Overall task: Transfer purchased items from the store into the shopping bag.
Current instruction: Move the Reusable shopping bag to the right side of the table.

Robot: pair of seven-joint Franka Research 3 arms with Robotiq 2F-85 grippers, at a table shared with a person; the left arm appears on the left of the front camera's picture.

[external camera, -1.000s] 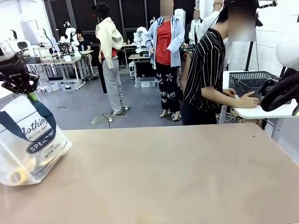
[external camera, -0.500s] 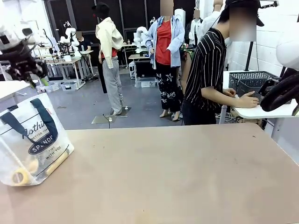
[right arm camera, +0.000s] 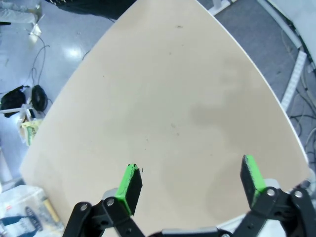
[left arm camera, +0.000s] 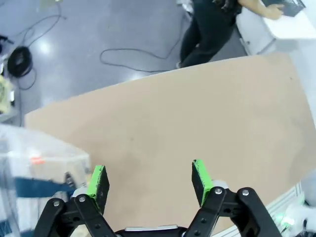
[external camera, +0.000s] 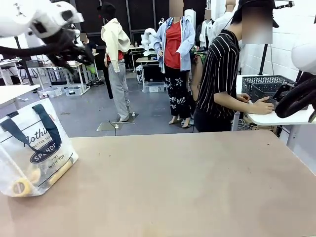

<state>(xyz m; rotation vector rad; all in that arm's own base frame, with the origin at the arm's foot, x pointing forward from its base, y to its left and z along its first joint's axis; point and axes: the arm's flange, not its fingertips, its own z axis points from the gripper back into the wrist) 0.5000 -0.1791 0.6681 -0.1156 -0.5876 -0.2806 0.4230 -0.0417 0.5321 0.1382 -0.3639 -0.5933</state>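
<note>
Standing at left edge of surface (external camera: pixel 197 182): shopping bag (external camera: pixel 34 153), upright, yellow items (external camera: pixel 22 186) inside
Store (external camera: pixel 266 85): on side table, person's hand (external camera: pixel 261 105) beside it
Left gripper (left arm camera: pixel 148 185): raised, fingers wide apart, empty
Right gripper (right arm camera: pixel 190 185): over bare surface, wide open, holding nothing

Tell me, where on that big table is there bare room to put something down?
Nearly everywhere: the tan table is bare from the shopping bag at its left edge across to the right edge. Both grippers, left and right, hang open above it. The bag's corner is the crowded spot.
</note>
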